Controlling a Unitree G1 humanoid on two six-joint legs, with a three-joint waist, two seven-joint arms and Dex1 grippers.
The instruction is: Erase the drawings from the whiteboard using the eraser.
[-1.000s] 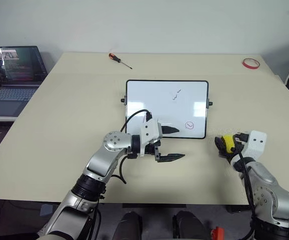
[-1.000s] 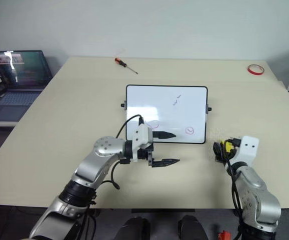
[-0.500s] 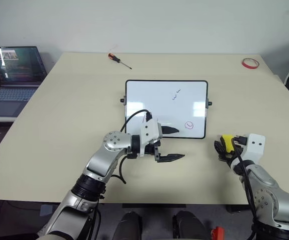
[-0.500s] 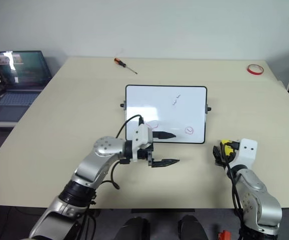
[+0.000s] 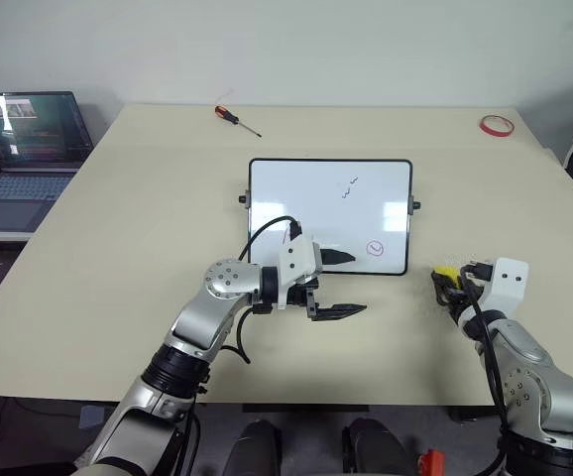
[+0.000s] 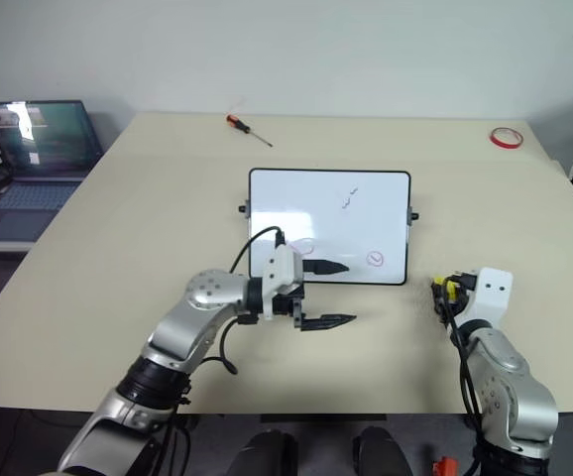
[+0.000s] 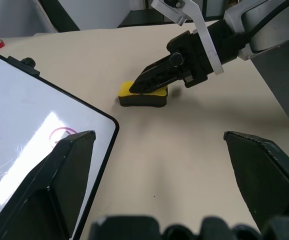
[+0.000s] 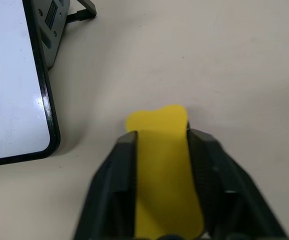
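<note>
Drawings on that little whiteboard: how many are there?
3 drawings: a dark squiggle upper middle, a red circled mark at the near right corner, and a red scribble partly hidden behind the left gripper.

The worktop (image 5: 118, 218) lies bare between the right end effector (image 5: 449, 286), which sits clamped on the eraser (image 7: 143, 95), and the whiteboard (image 5: 329, 215); only a strip of bare surface parts the eraser from the board's near right corner. The left end effector (image 5: 341, 286) straddles the board's near edge, fingers spread, one over the board and one over the worktop, blocking that side. A knob (image 5: 416, 206) juts from the board's right side. The screwdriver (image 5: 237, 119), tape ring (image 5: 498, 125) and laptop (image 5: 24, 149) all lie well clear.
</note>
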